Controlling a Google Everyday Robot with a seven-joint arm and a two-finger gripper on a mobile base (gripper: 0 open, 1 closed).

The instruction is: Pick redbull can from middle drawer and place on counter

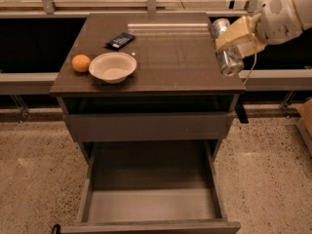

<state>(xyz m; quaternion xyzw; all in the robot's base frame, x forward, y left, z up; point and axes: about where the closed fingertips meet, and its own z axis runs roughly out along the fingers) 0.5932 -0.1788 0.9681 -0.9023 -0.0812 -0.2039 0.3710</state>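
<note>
One bowl, orange and packet sit left; gripper grips redbull can above counter's right edge.

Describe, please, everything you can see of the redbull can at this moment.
The redbull can is slim, shiny silver metal with a bluish tint; its label is unreadable. It is tilted, one end up and away, the round lower end toward the camera. The pincer, reaching in from the picture's right, is shut across its middle and hides part of it. The can hangs at the right edge of the counter, apparently not resting on it, but held above its top.
</note>
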